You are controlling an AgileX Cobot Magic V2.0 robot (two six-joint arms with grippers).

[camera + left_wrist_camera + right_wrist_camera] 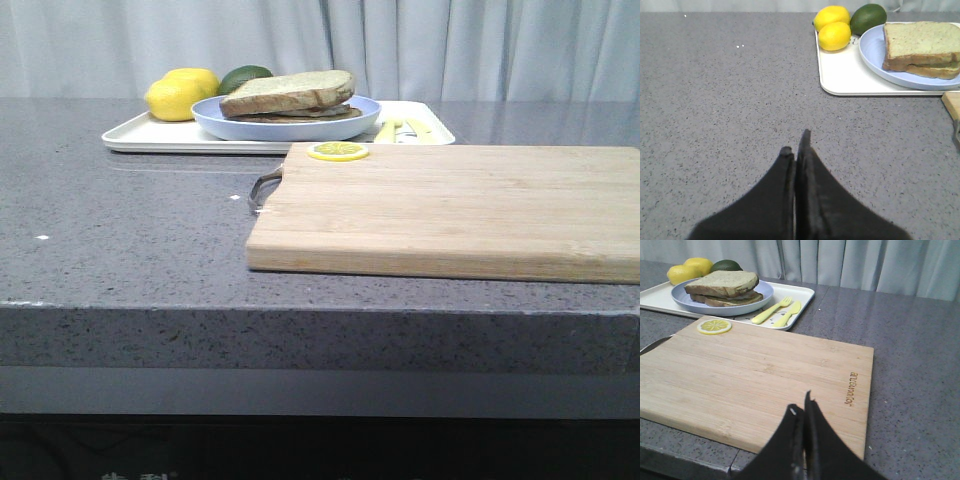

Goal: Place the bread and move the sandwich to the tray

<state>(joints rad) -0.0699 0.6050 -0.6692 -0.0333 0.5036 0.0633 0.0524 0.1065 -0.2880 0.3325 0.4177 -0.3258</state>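
The sandwich (300,112) rests on a round light-blue plate (215,122), which stands on the white tray (150,135) at the back left. Its upper layer is a thick bread (288,90) slice with a brown crust; the filling barely shows. In the left wrist view the sandwich (922,47) and tray (845,75) lie well ahead of my left gripper (796,142), which is shut and empty over bare grey counter. My right gripper (800,402) is shut with nothing in it over the near edge of the wooden board; the sandwich (722,285) is far beyond it. Neither gripper shows in the front view.
A large wooden cutting board (450,205) lies in front of the tray, with a lemon slice (337,151) at its far left corner and a metal handle (262,188) on its left side. Two lemons (180,95), an avocado (243,75) and a yellow fork and knife (772,310) share the tray.
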